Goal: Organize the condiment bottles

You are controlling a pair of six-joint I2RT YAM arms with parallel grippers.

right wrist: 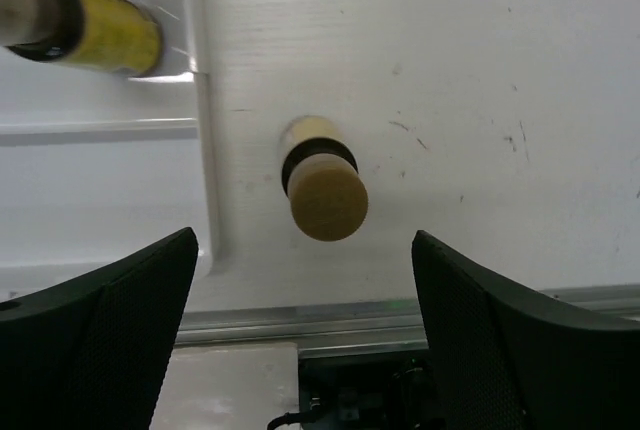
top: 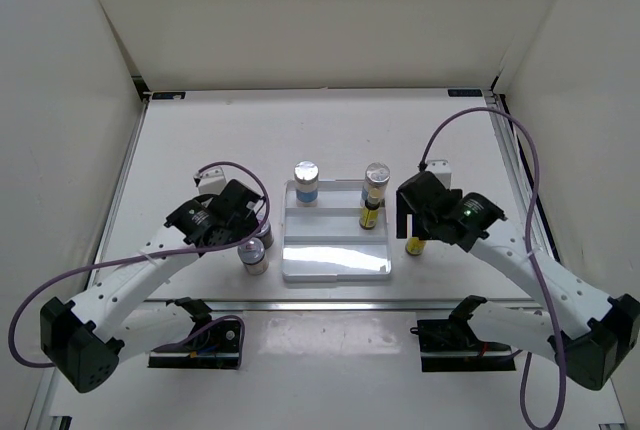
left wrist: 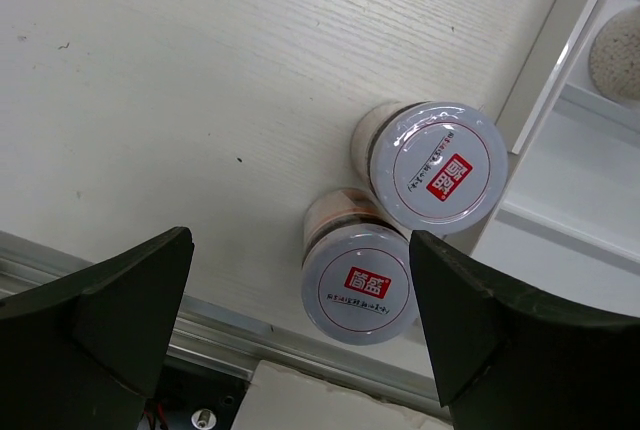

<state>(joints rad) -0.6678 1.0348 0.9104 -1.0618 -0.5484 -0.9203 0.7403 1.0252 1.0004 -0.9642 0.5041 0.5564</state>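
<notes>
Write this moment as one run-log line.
left gripper: open over squat jars | right gripper: open over yellow bottle beside tray | tray holds: shakers, second yellow bottle

Glossy white plastic tray (top: 335, 262), matt wood-grain table (left wrist: 150, 70), shiny silver jar lids (left wrist: 358, 283)

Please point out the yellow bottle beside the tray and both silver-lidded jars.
yellow bottle (right wrist: 328, 200), right wrist view, on its cap.
upper jar (left wrist: 447, 171), left wrist view, on its lid.
lower jar (left wrist: 358, 285), left wrist view, on its lid.
</notes>
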